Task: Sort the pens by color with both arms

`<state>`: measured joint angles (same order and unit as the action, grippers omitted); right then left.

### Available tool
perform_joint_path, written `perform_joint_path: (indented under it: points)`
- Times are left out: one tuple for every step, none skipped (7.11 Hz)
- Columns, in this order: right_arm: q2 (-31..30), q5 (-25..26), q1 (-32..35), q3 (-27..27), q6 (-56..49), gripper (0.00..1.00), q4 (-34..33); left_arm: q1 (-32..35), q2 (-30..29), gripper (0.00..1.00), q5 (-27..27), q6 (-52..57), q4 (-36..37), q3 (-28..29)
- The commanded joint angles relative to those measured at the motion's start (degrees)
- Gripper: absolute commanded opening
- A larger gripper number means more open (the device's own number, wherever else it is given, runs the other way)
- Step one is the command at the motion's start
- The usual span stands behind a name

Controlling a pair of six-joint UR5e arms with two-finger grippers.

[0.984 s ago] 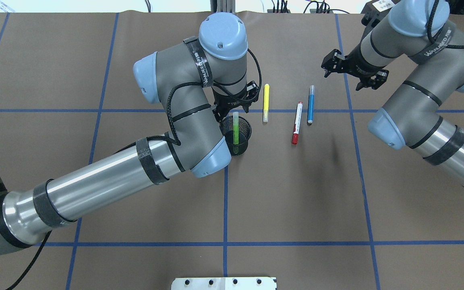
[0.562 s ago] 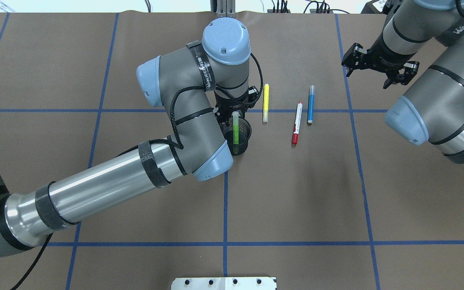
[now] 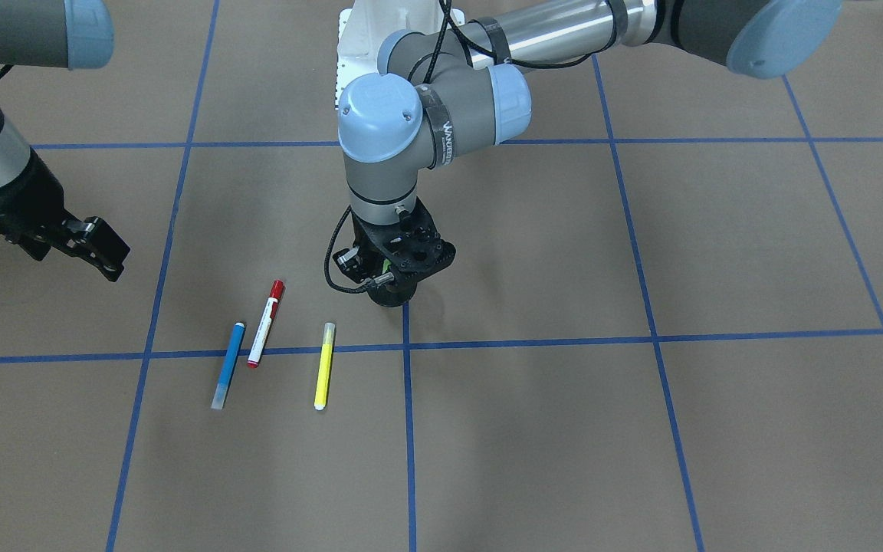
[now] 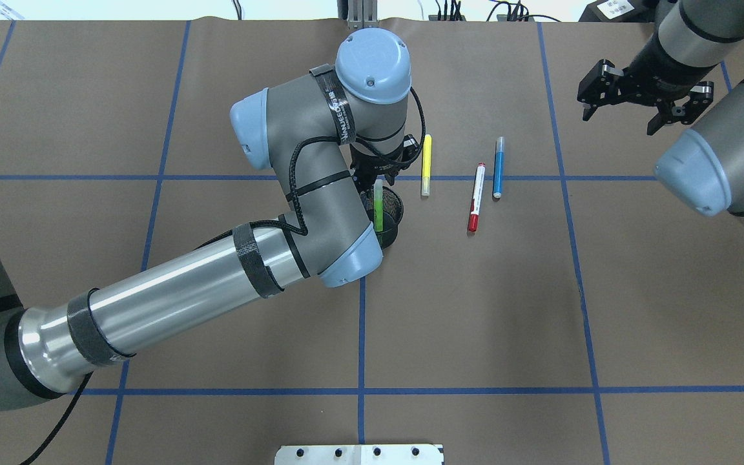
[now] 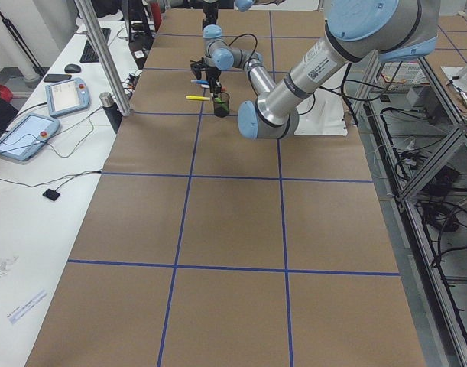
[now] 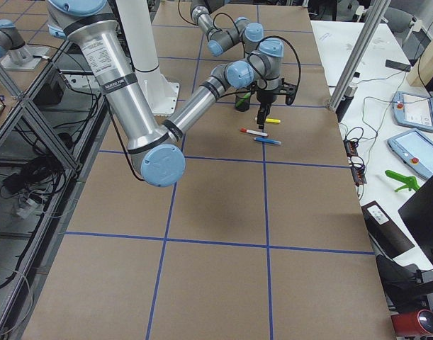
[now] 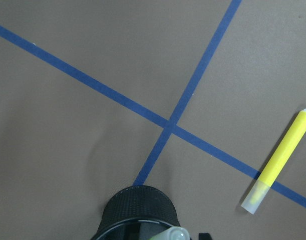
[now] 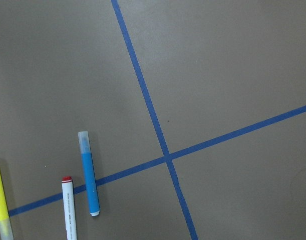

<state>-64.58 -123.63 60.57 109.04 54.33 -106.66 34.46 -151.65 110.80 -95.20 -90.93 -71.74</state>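
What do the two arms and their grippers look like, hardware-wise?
Both the left arm and right arm have polished silver tubes, matte grey joint housings, round light blue caps, black straps with white lettering, and black cables at the wrist. The left gripper and right gripper are black and two-fingered.

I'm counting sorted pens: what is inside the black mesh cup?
The green highlighter stands in the mesh cup, its top above the rim. The left arm covers part of the inside; anything else there is hidden.

green highlighter [image 4: 378, 205] upright in cup [image 4: 398, 208] | yellow highlighter [image 4: 426, 165], red-capped marker [image 4: 476, 197], blue marker [image 4: 498, 168] flat, side by side
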Motion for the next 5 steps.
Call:
perform_joint_path:
  points:
    - [-2.0, -2.4, 1.4, 3.0, -4.9, 0.99, -0.1, -0.5, 0.0, 0.48, -0.9, 0.1, 0.0, 0.3]
    - [-2.1, -2.7, 1.7, 3.0, -5.1, 0.99, 0.1, -0.7, 0.0, 0.45, -1.3, 0.1, 0.0, 0.5]
    - [-2.7, -3.2, 1.9, 2.9, -7.0, 0.99, 0.3, -0.7, 0.0, 0.41, -1.3, 0.3, 0.0, 0.5]
    - [-3.1, -4.4, 3.1, 3.1, -8.0, 0.99, 0.3, -0.7, -0.1, 0.33, -1.3, 0.4, 0.0, 0.5]
    - [-3.1, -6.2, 4.1, 3.1, -8.0, 0.98, 0.3, -0.7, -0.1, 0.23, -1.3, 0.5, 0.0, 0.4]
